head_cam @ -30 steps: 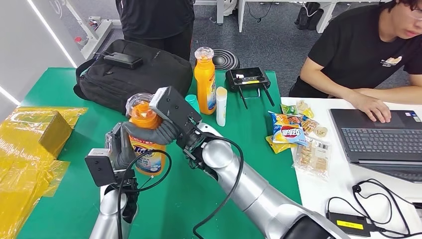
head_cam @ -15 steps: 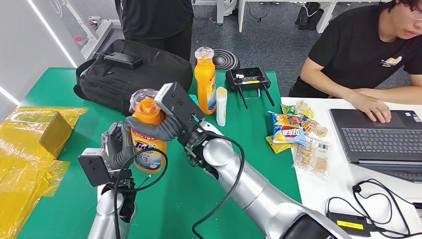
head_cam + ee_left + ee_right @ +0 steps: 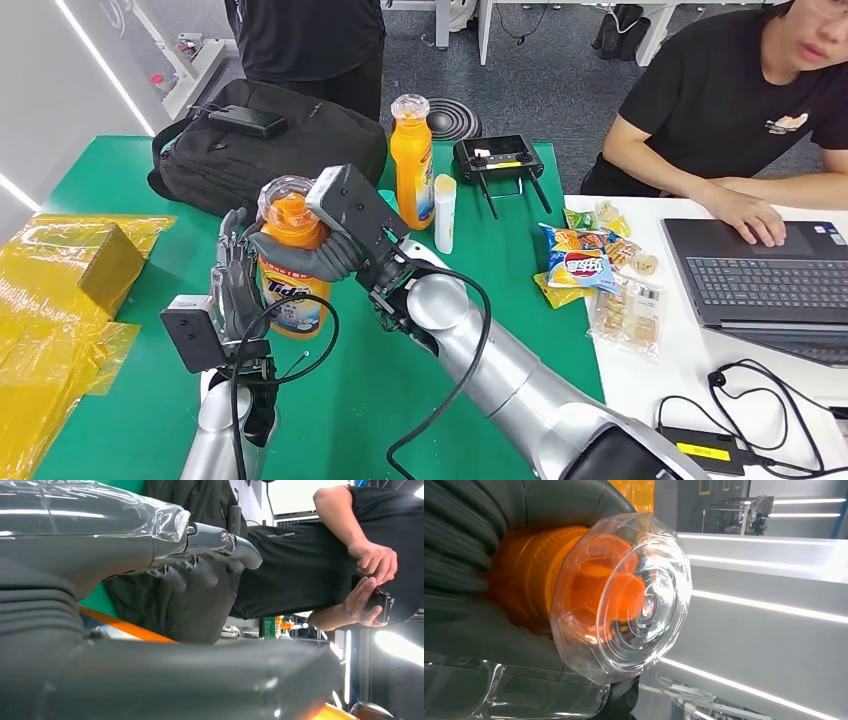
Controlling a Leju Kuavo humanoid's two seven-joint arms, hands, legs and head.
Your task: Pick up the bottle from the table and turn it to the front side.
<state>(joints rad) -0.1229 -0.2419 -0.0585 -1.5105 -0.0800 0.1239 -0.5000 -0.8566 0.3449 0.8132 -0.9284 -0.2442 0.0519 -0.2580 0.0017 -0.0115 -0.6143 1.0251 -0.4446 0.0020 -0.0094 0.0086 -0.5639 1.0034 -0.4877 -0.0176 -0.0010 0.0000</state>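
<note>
You have a green table (image 3: 480, 300) with a black fabric backpack (image 3: 270, 150) lying at its far side, and crumpled yellow plastic wrapping (image 3: 60, 290) along its left edge. A person in a black T-shirt (image 3: 740, 110) sits at the adjoining white desk beside an open dark laptop (image 3: 770, 280). Your right hand (image 3: 305, 255) wraps its grey fingers around the neck of the orange detergent bottle with the clear plastic cap (image 3: 290, 265), which it holds upright in the air above the table in front of the backpack; from the right wrist, the clear cap (image 3: 624, 597) sticks out past the curled fingers. Your left hand (image 3: 235, 275) stands just beside the bottle's left flank with its fingers straightened and apart, holding nothing. A second orange bottle (image 3: 412, 165) stands behind, well apart, next to a black handheld controller (image 3: 498, 160).
</note>
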